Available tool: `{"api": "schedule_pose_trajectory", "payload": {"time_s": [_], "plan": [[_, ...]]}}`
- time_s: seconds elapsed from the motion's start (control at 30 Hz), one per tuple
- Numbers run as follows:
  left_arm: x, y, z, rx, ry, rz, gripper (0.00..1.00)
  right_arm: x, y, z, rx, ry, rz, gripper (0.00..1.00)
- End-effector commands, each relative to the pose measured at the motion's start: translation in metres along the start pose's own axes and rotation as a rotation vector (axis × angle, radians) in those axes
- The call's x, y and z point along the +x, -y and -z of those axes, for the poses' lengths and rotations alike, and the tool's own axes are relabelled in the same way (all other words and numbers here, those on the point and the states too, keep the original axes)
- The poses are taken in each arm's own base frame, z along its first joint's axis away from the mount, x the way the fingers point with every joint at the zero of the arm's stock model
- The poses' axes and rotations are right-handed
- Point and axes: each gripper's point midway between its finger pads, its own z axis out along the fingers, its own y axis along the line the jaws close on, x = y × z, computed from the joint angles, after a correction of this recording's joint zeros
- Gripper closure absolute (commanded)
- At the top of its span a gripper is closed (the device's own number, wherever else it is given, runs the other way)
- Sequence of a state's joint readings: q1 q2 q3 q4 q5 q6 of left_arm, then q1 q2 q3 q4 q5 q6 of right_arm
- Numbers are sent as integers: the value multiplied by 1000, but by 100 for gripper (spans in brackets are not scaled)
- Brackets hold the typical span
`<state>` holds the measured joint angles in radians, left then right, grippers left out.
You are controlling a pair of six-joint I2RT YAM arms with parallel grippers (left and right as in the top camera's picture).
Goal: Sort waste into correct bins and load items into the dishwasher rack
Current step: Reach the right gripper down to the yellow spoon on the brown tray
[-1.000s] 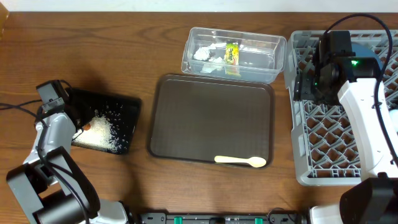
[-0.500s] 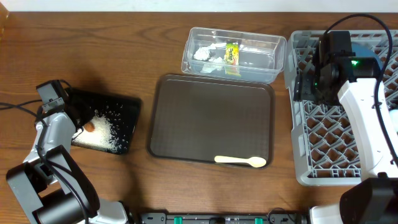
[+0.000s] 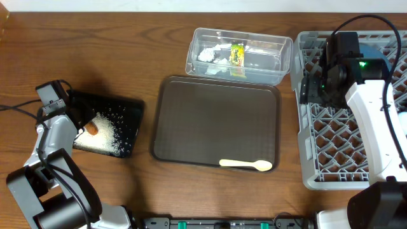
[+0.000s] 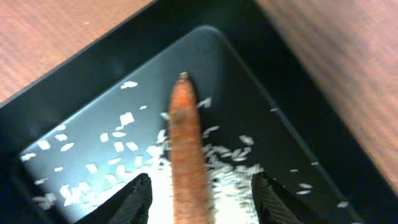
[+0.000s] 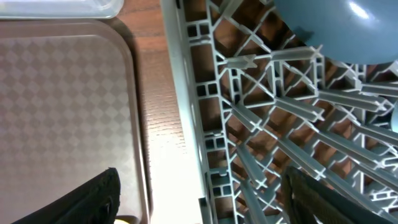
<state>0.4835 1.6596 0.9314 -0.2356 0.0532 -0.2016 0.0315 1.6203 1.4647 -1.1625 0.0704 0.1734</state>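
The short orange carrot piece point(image 4: 186, 137) lies on white rice grains point(image 3: 105, 135) in the shallow black tray point(image 3: 131, 109) at the left. My left gripper point(image 4: 200, 194) is open around the carrot, one finger on each side with a gap to it. The clear tub point(image 3: 280, 54) at the back holds crumpled white paper point(image 3: 206, 55) and the yellow-green wrapper point(image 3: 237, 53). The cream spoon point(image 3: 246, 165) rests on the brown serving tray point(image 3: 216, 108). My right gripper point(image 5: 199, 193) hangs open and empty over the left edge of the grey dishwasher rack point(image 5: 249, 106), where a blue dish point(image 5: 348, 25) sits.
The brown serving tray fills the table's middle, between the black tray and the rack point(image 3: 331, 146). A strip of bare wood point(image 5: 158, 124) separates the serving tray from the rack's wall. The right arm covers much of the rack's far part in the overhead view.
My left gripper has opened and let go of the carrot piece, which now lies on the rice. The right arm has stayed where it was.
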Motion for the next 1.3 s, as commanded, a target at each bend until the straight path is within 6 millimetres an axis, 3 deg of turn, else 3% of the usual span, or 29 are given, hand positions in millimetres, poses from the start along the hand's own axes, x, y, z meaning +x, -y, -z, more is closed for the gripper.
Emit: {"api": "schedule_pose_trajectory", "payload": {"time_s": [0.0,0.17,0.27,0.37,0.43,0.53,0.67,0.9,1.07,1.27], "plan": [[-16,20,19,110,49,-2,42,0,-32,7,-179,11,112,18],[-12,41,55,219,44,-3,36,27,-111,32,-566,12,476,13],[12,42,75,205,-33,24,31,49,-128,36,-587,-7,689,7],[47,35,91,168,-162,62,19,72,-130,32,-523,-61,874,4],[67,28,98,137,-238,99,18,84,-133,29,-502,-86,953,4],[81,23,101,116,-295,104,17,99,-138,17,-466,-112,1044,6],[81,23,101,116,-296,104,17,125,-144,-3,-461,-168,1104,13],[81,23,102,116,-296,104,16,171,-136,-51,-398,-255,1187,9],[81,23,102,116,-297,104,17,166,-130,-82,-251,-196,1140,11],[81,23,102,116,-297,104,16,173,-139,-90,-259,-167,1145,12]]}}
